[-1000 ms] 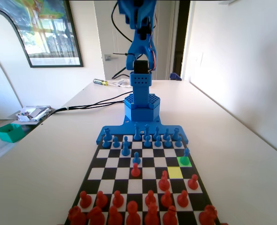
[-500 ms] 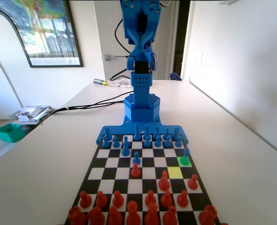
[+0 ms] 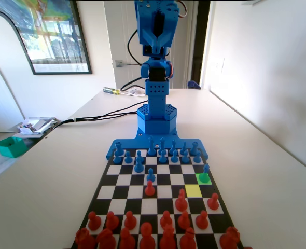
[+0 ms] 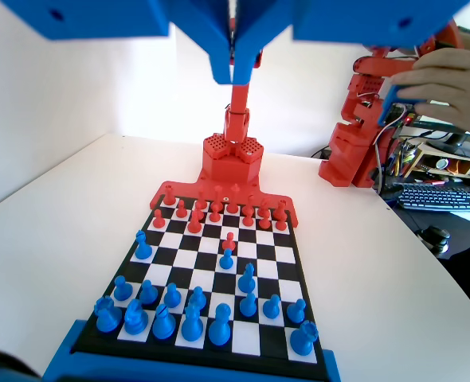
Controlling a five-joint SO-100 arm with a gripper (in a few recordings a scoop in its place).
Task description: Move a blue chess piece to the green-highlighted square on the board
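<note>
The gripper (image 4: 235, 68) hangs high over the board (image 3: 123, 179) with its two jaws pressed together and nothing between them. In the fixed view, the blue chess piece (image 3: 205, 173) stands on the green-highlighted square (image 3: 209, 180), near the board's right edge. A yellow square (image 3: 193, 190) sits just in front of it. A small green box (image 3: 11, 146) rests far left. The white table (image 3: 256, 155) is wide and bright.
</note>
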